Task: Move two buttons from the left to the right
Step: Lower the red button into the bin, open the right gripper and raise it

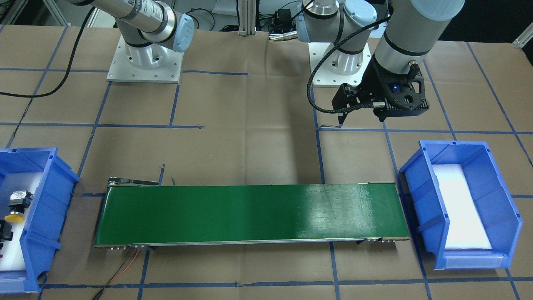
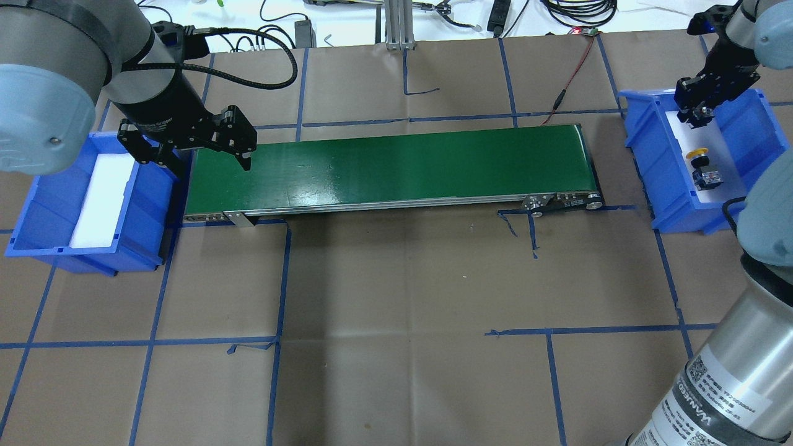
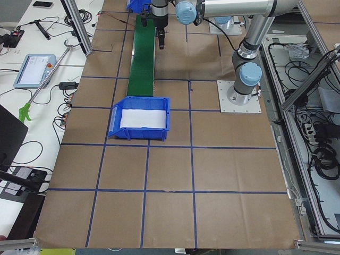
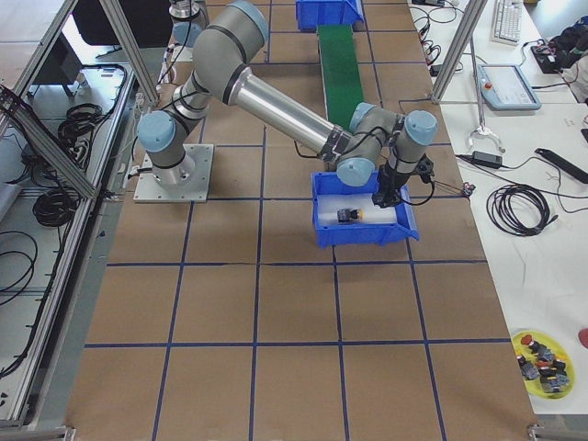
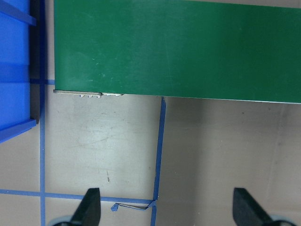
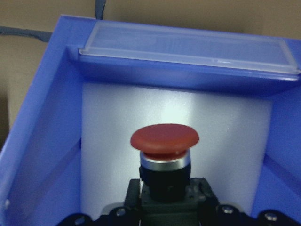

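A long green conveyor belt (image 2: 396,164) lies across the brown paper-covered table (image 2: 403,297), which is gridded with blue tape lines (image 2: 155,341). A blue plastic bin (image 2: 152,204) lined with white foam (image 2: 102,198) sits just off one end, and a second blue bin (image 2: 644,155) off the other. Away on a white side bench rests a round yellow dish (image 4: 520,360) of small parts.

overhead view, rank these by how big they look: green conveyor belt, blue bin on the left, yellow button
Largest to smallest:
1. green conveyor belt
2. blue bin, shorter but deeper
3. yellow button, by far the smallest
All rest at table level, so the order is fair.
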